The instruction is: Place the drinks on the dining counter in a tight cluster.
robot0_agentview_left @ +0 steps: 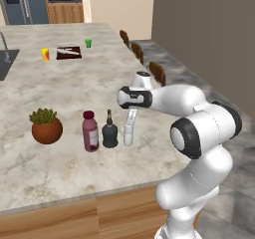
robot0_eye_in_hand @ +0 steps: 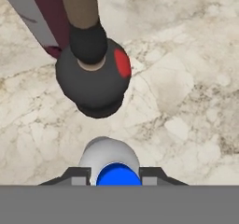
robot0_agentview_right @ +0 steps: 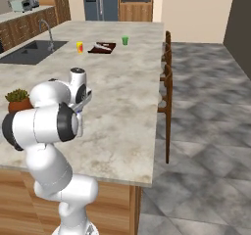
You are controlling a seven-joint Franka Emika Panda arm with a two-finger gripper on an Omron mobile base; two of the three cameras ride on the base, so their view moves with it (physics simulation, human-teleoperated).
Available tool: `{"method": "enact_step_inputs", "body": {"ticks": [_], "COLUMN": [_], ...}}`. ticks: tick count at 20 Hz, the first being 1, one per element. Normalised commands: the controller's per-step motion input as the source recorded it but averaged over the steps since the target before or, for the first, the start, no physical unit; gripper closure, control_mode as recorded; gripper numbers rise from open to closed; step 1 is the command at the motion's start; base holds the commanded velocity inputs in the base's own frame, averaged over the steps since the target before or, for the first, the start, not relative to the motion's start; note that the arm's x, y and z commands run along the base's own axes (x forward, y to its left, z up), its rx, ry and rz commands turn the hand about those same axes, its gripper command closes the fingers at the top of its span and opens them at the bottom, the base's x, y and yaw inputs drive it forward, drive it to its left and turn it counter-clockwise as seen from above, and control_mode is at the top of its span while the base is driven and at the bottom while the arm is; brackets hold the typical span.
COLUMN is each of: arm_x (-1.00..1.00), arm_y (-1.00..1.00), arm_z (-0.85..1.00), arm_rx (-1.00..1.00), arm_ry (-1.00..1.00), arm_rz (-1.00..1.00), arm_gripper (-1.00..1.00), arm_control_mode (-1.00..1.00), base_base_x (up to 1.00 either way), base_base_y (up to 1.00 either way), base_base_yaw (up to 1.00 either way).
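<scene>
End effector: clenched on the white bottle, one dark finger pad at each side of its blue cap; the hand hangs straight above the bottle, which appears to stand upright on the bench.
White bottle: nearest the arm, at the right end of the row; just beside the black bottle, a narrow gap showing between them in the left base view.
Black bottle: squat body, narrow neck, upright; middle of the row, close to the red bottle, touching or nearly so; contact cannot be told.
Red bottle: tallest of the three, maroon cap, upright, left end of the row.
Cluster: all three drinks stand side by side near the front edge of the bench, in one short line.
Plant pot: round, brown, to the left of the red bottle, apart from it; no part of the task.
Far items: yellow cup, dark tray and green cup, well apart across the bench.
Done, by judgement: the grouping looks practically complete.
Left, by judgement: let go of the white bottle and lift the hand clear without knocking its neighbours.
</scene>
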Motion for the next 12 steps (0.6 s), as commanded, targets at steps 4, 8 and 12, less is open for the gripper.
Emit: {"method": "enact_step_inputs", "body": {"ticks": [4,8,12], "arm_x": [0.0,-0.02,0.0], "arm_y": [0.0,0.03,0.04], "arm_z": [0.0,0.0,-0.07], "arm_rx": [0.0,0.0,0.0], "arm_ry": [0.0,-0.03,-0.01], "arm_rz": [0.0,0.01,0.02], "arm_gripper": [1.0,1.0,1.0], "arm_control_mode": [-1.0,-1.0,-1.0], "base_base_x": [0.0,0.0,0.0], "base_base_y": [0.0,0.0,0.0], "base_base_yaw": [0.0,0.0,0.0]}}
